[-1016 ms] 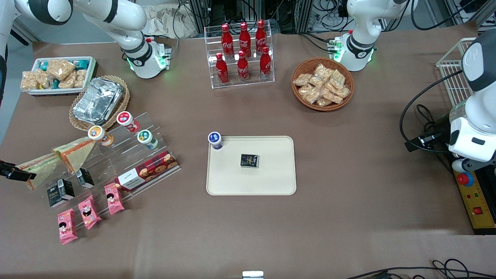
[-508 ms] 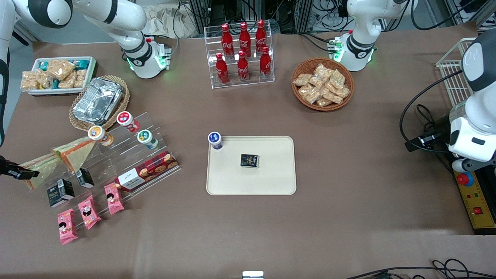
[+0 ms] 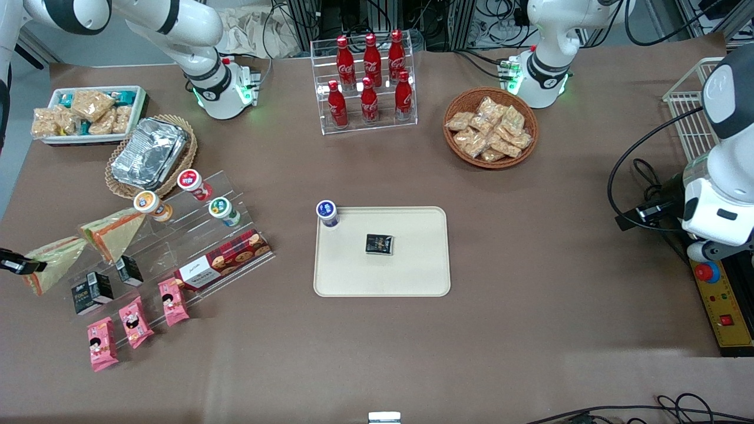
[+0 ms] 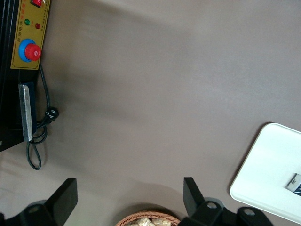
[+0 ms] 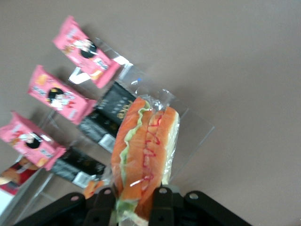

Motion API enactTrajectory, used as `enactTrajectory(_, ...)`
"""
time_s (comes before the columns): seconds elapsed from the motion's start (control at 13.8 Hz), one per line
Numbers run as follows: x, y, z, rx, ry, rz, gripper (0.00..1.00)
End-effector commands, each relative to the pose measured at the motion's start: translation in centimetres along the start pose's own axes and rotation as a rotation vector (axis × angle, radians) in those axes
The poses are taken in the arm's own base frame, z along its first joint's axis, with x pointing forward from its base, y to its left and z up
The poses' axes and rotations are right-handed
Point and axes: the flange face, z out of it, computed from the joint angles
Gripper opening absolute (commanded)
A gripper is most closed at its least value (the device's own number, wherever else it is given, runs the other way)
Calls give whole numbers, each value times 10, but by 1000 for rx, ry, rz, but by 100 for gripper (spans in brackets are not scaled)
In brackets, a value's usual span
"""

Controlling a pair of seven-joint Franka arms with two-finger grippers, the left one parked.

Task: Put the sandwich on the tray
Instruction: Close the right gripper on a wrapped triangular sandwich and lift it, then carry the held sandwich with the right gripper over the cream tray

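above the brown table (image 3: pixel 530 330), the pincer (image 5: pixel 133 200) is grasping the sandwich (image 5: pixel 143 155).

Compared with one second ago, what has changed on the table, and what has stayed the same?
The gripper has shut on the sandwich, still at the left end of the acrylic stand. The wedge is now between the fingers in the right wrist view. The second sandwich, the tray with its small black pack, and the pink snack packs have not moved.
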Motion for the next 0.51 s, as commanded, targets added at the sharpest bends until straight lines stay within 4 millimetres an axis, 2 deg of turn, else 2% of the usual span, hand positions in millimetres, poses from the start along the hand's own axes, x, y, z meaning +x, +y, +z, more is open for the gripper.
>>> enactTrajectory(0.0, -13, -33, -44, 12, 1, -72, 25)
enactTrajectory(0.29, -44, -94, -119, 28, 103, -197, 25)
enactTrajectory(0.44, -63, -141, -139, 32, 131, -268, 25)
